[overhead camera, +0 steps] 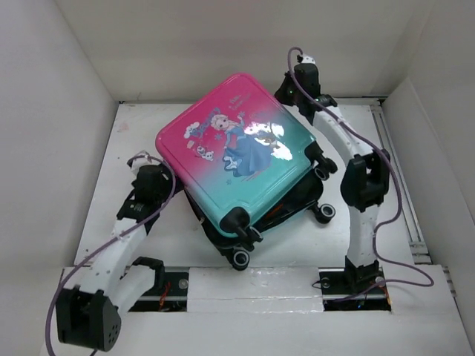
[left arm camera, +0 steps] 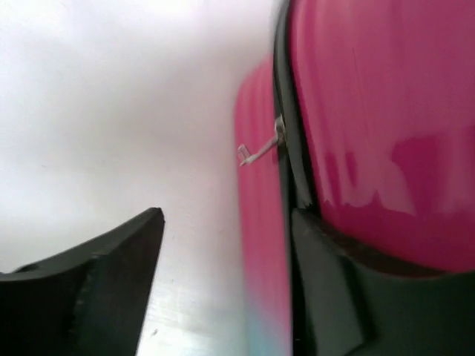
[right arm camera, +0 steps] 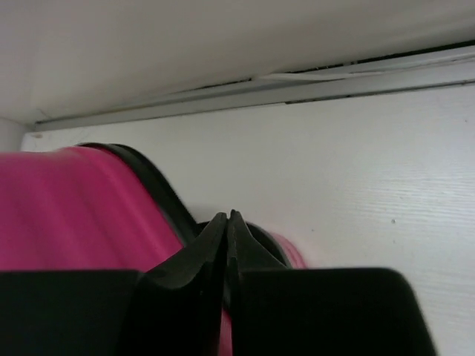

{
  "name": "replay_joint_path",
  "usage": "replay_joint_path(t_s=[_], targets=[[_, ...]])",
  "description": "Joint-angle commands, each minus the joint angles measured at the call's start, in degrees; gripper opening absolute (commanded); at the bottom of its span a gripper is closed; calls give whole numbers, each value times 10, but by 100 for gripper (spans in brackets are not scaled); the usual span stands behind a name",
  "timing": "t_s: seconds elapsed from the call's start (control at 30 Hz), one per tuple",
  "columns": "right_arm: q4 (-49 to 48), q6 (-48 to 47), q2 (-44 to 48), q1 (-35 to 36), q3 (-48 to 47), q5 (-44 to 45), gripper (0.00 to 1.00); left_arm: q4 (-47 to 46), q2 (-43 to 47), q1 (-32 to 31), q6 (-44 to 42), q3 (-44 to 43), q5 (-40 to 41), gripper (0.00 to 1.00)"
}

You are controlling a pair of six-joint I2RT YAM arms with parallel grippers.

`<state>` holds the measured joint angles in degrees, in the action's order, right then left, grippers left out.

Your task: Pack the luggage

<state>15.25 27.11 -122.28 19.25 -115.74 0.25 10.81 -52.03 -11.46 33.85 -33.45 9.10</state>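
Luggage (overhead camera: 241, 159): lying flat at centre of table (overhead camera: 133, 126), printed lid uppermost and skewed over the lower half, gaping toward 5 o'clock, wheels (overhead camera: 241, 258) at 6 o'clock. Probably light for its bulk, stiff in the shell, glossy and slippery on the broad faces. Best taken at the black zipper trim (left arm camera: 286, 89), the rim or a corner, not on the curved face; liable to swivel or roll on the wheels if pushed. Left gripper (left arm camera: 226, 222) at 9 o'clock of the case, jaws spread, one finger against the trim below the zipper pull (left arm camera: 256, 154), nothing pinched. Right gripper (right arm camera: 228, 219) at the 1 o'clock corner, jaws pressed together, nothing visible between. Hidden: interior and any contents, far run of the zipper. Wrist views blurred and cropped, so contact with the shell uncertain.
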Motion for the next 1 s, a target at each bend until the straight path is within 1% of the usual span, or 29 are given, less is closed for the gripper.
replay_joint_path(t_s=[0.0, 0.03, 0.07, 0.1, 0.13, 0.17, 0.2, 0.23, 0.27, 0.3, 0.33, 0.37, 0.4, 0.43, 0.47, 0.5, 0.53, 0.57, 0.6, 0.63, 0.67, 0.7, 0.73, 0.77, 0.8, 0.83, 0.9, 0.97], targets=[[22, 7, 134, 14, -9, -40, 10, -175, 77, -19, 67, -54, 60, 69], [13, 7, 164, 6, 42, -30, 15, -195, 96, -19, 67, -54, 67, 73], [8, 7, 231, 0, 76, -19, 28, -234, 97, -19, 74, -54, 75, 75], [-13, 7, 268, 0, 116, 5, 34, -248, 97, -19, 79, -65, 80, 75], [-30, 7, 305, 0, 207, 20, 40, -259, 84, -19, 79, -73, 80, 75], [-44, 7, 376, 0, 253, 32, 50, -273, 73, -19, 79, -84, 80, 75], [-70, 7, 409, 0, 295, 42, 56, -279, 60, -19, 79, -94, 80, 75], [-78, 7, 438, 0, 363, 54, 60, -288, 37, -19, 85, -112, 66, 75], [-78, 13, 463, 0, 390, 62, 60, -297, 26, -19, 90, -121, 66, 74], [-78, 13, 510, 6, 415, 71, 58, -316, 19, -19, 96, -128, 61, 74], [-72, 19, 534, 20, 442, 97, 51, -334, 10, -19, 96, -143, 49, 74], [-66, 40, 582, 32, 489, 113, 24, -365, -16, -19, 96, -155, 43, 74], [-66, 54, 605, 43, 511, 126, 10, -366, -40, -19, 87, -177, 37, 74], [-61, 69, 628, 54, 534, 133, 1, -350, -71, -19, 75, -210, 37, 74], [-53, 80, 650, 76, 571, 133, 0, -330, -108, -19, 62, -298, 19, 72], [-43, 86, 669, 90, 584, 133, 0, -306, -193, -19, 31, -349, 1, 72], [-26, 86, 702, 105, 594, 145, 0, -249, -237, -9, 17, -402, -19, 71], [26, 96, 717, 122, 601, 175, 0, -221, -281, -4, 2, -509, -59, 71], [53, 102, 733, 154, 613, 188, 0, -188, -362, 6, -10, -561, -72, 70], [78, 114, 765, 169, 621, 198, 0, -134, -399, 7, -33, -607, -79, 70], [124, 124, 781, 185, 629, 209, 0, -106, -435, 14, -43, -655, -86, 70], [144, 135, 794, 209, 641, 223, 0, -80, -499, 20, -50, -742, -86, 70], [165, 143, 803, 218, 641, 223, 0, -57, -531, 35, -57, -781, -101, 70], [185, 166, 808, 226, 641, 223, 0, -9, -561, 44, -63, -819, -115, 70], [220, 178, 808, 235, 641, 213, 0, 16, -589, 56, -63, -884, -136, 68], [228, 188, 808, 252, 652, 213, 0, 29, -630, 76, -63, -898, -145, 68], [240, 213, 808, 270, 663, 206, 0, 37, -653, 93, -63, -903, -174, 67], [240, 225, 808, 291, 679, 221, 0, 43, -678, 105, -74, -893, -193, 66]])
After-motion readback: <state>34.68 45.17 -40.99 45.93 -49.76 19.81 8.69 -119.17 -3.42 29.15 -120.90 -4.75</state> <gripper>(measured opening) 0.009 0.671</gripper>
